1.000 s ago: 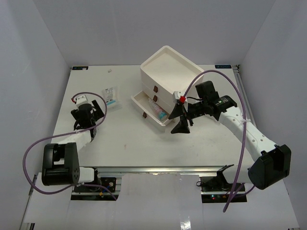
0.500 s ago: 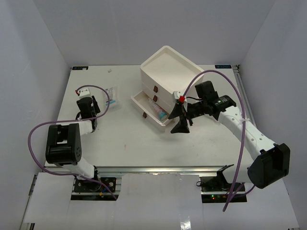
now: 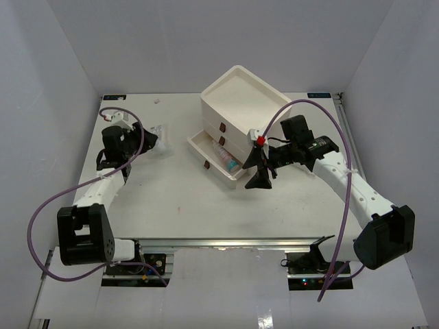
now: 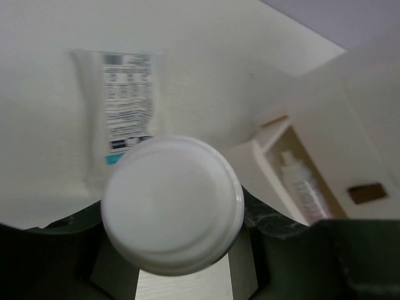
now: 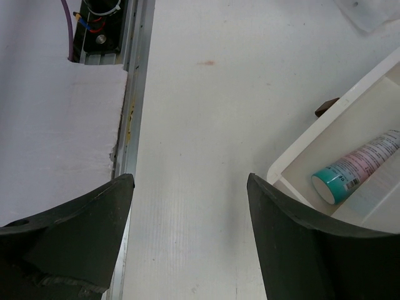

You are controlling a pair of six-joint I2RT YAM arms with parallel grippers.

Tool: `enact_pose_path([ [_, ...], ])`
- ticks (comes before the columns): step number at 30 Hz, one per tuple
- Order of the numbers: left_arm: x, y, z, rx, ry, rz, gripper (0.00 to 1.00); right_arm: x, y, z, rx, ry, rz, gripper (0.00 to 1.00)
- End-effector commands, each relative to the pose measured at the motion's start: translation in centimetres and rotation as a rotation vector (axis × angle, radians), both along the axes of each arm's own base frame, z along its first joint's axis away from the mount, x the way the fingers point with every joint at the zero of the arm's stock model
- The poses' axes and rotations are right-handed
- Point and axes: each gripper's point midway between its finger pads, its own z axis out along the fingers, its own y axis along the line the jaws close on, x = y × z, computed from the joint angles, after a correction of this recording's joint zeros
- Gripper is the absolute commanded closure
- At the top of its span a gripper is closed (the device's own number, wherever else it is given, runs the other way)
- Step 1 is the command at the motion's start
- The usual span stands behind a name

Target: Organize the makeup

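My left gripper (image 3: 142, 141) (image 4: 170, 231) is shut on a small white bottle (image 4: 172, 187), whose round end faces the left wrist camera. It hovers at the table's far left, just in front of a flat clear sachet with blue print (image 3: 160, 131) (image 4: 127, 106). A white tube with a teal cap (image 3: 226, 159) (image 5: 355, 169) (image 4: 304, 190) lies in the open bottom drawer (image 3: 203, 149). My right gripper (image 3: 260, 173) (image 5: 190, 206) is open and empty, high over the table just in front of that drawer. No sponges are in view.
The cream drawer box (image 3: 240, 96) with dark red knobs stands at the back centre, its top tray bare. The metal rail at the table's near edge (image 5: 134, 94) shows in the right wrist view. Grey walls close in the sides.
My left arm has swung away from the near left, moving farther back and right toward the sachet with the bottle in its jaws. The right arm has barely moved.
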Motion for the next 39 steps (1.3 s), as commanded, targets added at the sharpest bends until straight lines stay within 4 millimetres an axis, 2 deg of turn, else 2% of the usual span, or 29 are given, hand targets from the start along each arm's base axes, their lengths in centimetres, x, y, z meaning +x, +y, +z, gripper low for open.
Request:
enact_pose_path([
  [1,-4.2,-7.8,4.7,-0.35,0.075,-0.354,0.93,0.5,-0.3,0.8,0.018,-0.044,-0.016,0.21],
  [4,-5.6,-10.6,5.1,-0.482,0.159,-0.459,0.93,0.8,-0.4,0.9,0.015,-0.048,-0.028,0.21],
  [7,-6.8,-15.4,5.3,-0.555,0.22,-0.59,0.92,1.0,-0.7,1.0,0.014,-0.053,-0.04,0.21],
  [10,-7.0,-19.1,6.1,-0.59,0.227,-0.654,0.92,1.4,-1.1,1.1,0.017,-0.056,-0.06,0.21],
  [14,-6.5,-21.8,6.8,-0.655,0.247,-0.665,0.91,1.7,-1.6,1.3,0.025,-0.058,-0.078,0.21],
  [22,-3.3,-22.5,5.3,-0.716,0.266,-0.558,0.89,1.7,-1.9,1.4,0.037,-0.052,-0.085,0.21],
  [31,-1.6,-24.6,3.4,-0.721,0.33,-0.555,0.88,1.8,-2.0,1.1,0.038,-0.047,-0.086,0.21],
  [36,-1.0,-24.9,2.2,-0.685,0.361,-0.514,0.87,1.9,-2.1,1.0,0.034,-0.046,-0.093,0.21],
  [39,-0.4,-25.0,2.2,-0.654,0.356,-0.502,0.86,1.9,-2.1,1.0,0.033,-0.042,-0.096,0.21],
])
